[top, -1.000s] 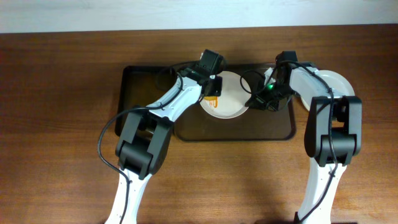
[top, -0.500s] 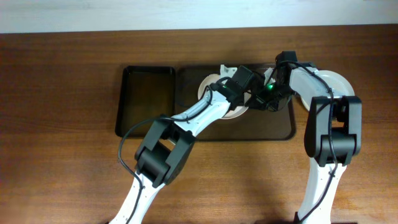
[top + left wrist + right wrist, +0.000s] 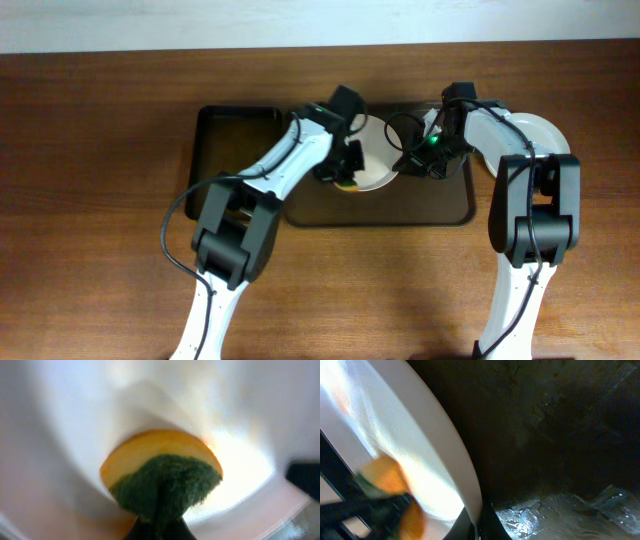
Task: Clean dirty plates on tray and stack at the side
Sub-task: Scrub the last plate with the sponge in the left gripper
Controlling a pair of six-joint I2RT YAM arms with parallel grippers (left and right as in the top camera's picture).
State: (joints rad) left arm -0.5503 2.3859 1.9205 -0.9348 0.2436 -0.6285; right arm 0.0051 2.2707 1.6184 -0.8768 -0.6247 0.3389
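A white plate lies on the dark tray. My left gripper is shut on a yellow and green sponge and presses it on the plate's near left part; the sponge shows under the gripper in the overhead view. My right gripper is shut on the plate's right rim. The plate fills the left wrist view. The sponge appears blurred in the right wrist view.
A second dark tray lies to the left of the main tray. White plates sit on the table at the right, partly under my right arm. The wet tray floor shows in the right wrist view.
My left gripper with the sponge swept from the plate's upper left to its right side, then back to its near left edge. The right gripper kept its hold on the rim.
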